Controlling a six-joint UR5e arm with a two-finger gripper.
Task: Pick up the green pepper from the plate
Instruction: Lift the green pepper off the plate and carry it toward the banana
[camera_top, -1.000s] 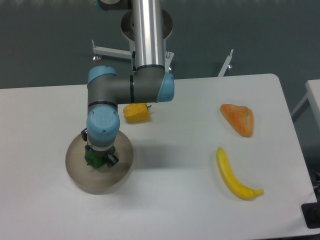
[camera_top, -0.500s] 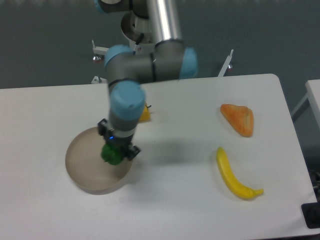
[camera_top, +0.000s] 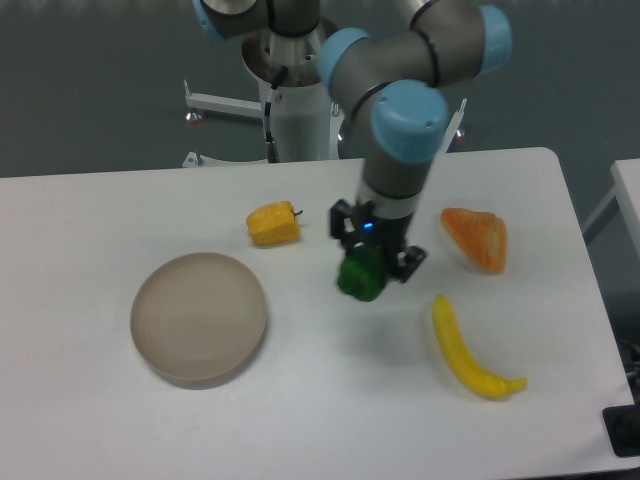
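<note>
- Hanging at centre frame, the glossy dark green pepper (camera_top: 360, 277) sits clamped in the black two-finger gripper (camera_top: 368, 268), well right of the round grey-beige plate (camera_top: 198, 318).
- Pickup looks done; next needs only a steady hold.
- Yellow pepper (camera_top: 273, 223), orange wedge (camera_top: 477, 238) and yellow banana (camera_top: 466, 349) lie nearby, none obstructing.

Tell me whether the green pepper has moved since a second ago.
Yes. The green pepper, shut in the gripper, has left the plate and moved right, now between the yellow pepper and the banana.
</note>
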